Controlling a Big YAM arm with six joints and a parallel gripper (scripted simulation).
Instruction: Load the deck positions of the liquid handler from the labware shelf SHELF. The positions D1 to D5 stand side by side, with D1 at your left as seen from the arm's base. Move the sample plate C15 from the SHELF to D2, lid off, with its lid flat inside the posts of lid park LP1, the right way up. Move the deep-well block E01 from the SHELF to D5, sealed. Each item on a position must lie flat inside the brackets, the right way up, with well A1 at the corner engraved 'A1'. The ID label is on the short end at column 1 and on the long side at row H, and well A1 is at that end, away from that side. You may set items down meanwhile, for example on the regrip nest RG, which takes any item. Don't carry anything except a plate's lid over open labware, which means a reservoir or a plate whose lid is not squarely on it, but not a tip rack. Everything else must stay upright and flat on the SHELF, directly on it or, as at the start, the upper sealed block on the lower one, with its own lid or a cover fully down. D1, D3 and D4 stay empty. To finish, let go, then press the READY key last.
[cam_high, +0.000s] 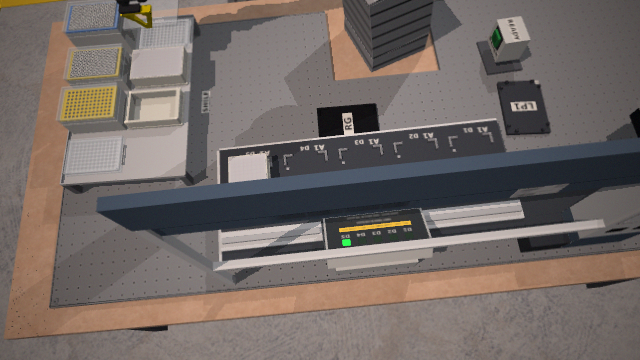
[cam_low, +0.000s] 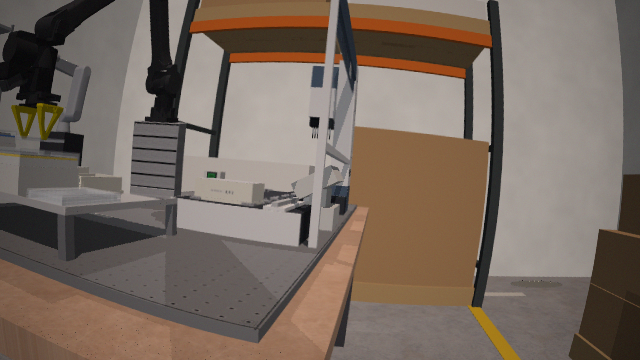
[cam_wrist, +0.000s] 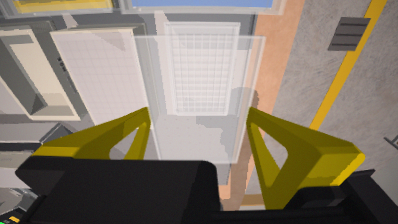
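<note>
My gripper (cam_wrist: 198, 112) is over the far end of the SHELF (cam_high: 132, 89), also seen in the top view (cam_high: 141, 19) and the exterior view (cam_low: 35, 127). It is shut on a clear plate lid (cam_wrist: 200, 135) and holds it a little above a white sample plate that sits open on the shelf (cam_high: 166, 34). A white sealed deep-well block (cam_high: 247, 167) lies on deck position D5. Positions D1 to D4 are bare. Lid park LP1 (cam_high: 523, 106) is a dark square pad with nothing on it.
The shelf also holds three tip racks (cam_high: 92, 62), a sealed white block (cam_high: 159, 65), an open reservoir (cam_high: 152, 106) and a lidded plate (cam_high: 94, 155). The black regrip nest RG (cam_high: 347, 121) lies behind the deck. The READY key (cam_high: 510, 35) is at the far right. A blue gantry beam (cam_high: 370, 182) spans the deck.
</note>
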